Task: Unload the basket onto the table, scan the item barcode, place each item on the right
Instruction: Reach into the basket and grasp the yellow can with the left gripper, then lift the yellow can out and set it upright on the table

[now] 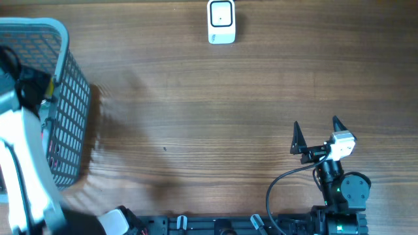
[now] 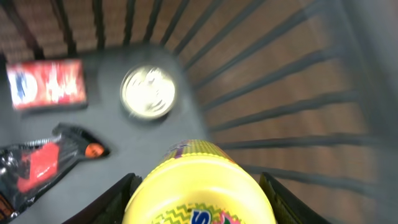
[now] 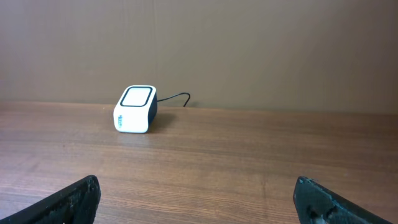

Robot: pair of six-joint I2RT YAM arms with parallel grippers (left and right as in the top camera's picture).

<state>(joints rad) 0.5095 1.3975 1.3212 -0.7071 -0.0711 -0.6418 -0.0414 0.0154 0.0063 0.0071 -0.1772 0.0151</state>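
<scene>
The left gripper (image 2: pixel 199 200) grasps the yellow can (image 2: pixel 200 177) at both sides, inside the basket (image 1: pixel 73 98) at the left; its round wall may slip from the jaws, or catch the basket bars on lifting; the right gripper (image 1: pixel 317 132) is released, near right; the scanner (image 1: pixel 221 21) stands far.

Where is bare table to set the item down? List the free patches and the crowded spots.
Free: the wide wood between the basket, the scanner and the right end effector; also the far stretch on the right arm's side of the scanner. Crowded: the basket floor, with a yellow tub, red packet, round can and black pouch.
</scene>
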